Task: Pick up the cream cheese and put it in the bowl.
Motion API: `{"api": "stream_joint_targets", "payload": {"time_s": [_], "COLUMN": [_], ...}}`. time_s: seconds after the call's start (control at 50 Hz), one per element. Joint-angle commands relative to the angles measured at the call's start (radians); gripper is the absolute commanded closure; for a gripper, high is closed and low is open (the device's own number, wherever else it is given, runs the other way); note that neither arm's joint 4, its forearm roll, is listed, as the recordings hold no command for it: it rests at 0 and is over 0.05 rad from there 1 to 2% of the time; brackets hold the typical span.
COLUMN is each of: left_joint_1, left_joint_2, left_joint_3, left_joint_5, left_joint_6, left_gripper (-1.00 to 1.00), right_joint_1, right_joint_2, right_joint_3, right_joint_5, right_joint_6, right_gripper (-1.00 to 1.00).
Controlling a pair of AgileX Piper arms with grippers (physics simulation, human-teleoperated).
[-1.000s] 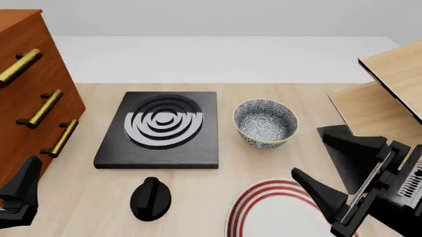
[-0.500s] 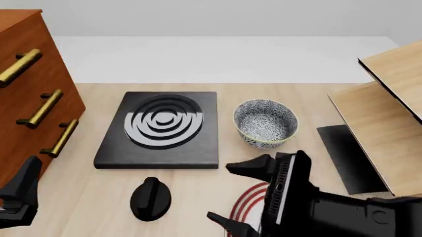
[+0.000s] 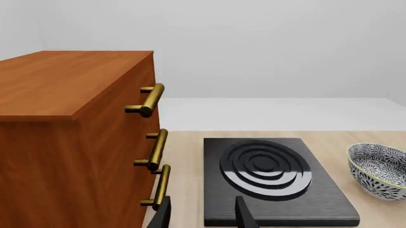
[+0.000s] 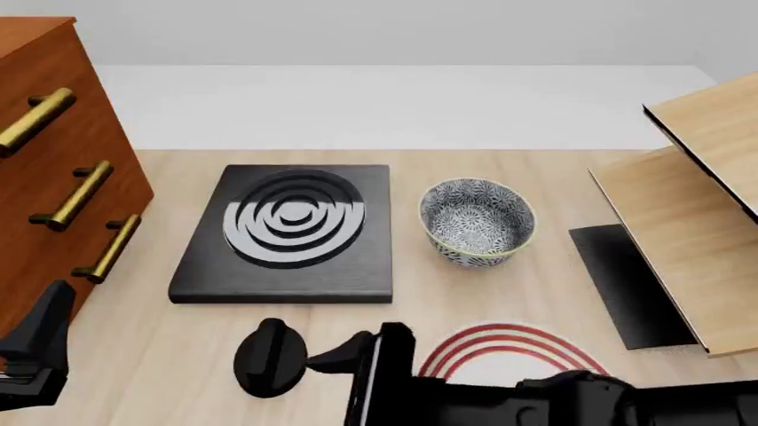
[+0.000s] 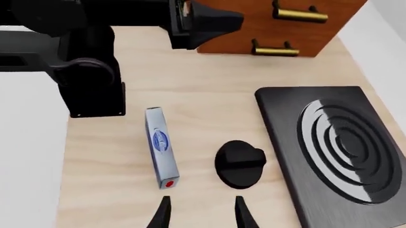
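The cream cheese (image 5: 160, 148), a slim pale blue-grey box with a blue oval logo and a red mark, lies flat on the wooden table in the right wrist view, beside the black knob (image 5: 240, 163). It lies outside the front view. My right gripper (image 5: 201, 216) is open and empty, a short way from the box's red-marked end. The speckled blue-and-white bowl (image 4: 477, 221) stands empty to the right of the black stove plate (image 4: 290, 232). Open and empty, my left gripper (image 4: 34, 355) sits at the table's front left, by the drawers.
A wooden drawer cabinet (image 4: 53, 169) with brass handles fills the left side. A white plate with red rings (image 4: 509, 351) lies in front of the bowl, partly under my right arm (image 4: 545, 401). A wooden rack (image 4: 698, 204) stands at the right. My left arm's base (image 5: 89, 71) is near the box.
My right arm has swung left across the table's front, from the right side over the ringed plate to beside the black knob. The left gripper has stayed still.
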Motion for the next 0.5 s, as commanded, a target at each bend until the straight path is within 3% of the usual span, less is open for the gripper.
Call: {"api": "stream_joint_targets", "payload": {"time_s": [0.02, 0.5], "left_joint_1": [0.0, 0.0], "left_joint_2": [0.0, 0.0], "left_joint_3": [0.0, 0.0], "left_joint_5": [0.0, 0.0], "left_joint_6": [0.0, 0.0], "left_gripper": [-1.0, -1.0], "right_joint_1": [0.062, 0.121], "right_joint_2": [0.104, 0.277], "right_joint_3": [-0.063, -0.153], "right_joint_5": [-0.009, -0.053], "right_joint_6": [0.01, 0.051], "right_gripper": [-1.0, -1.0]}}
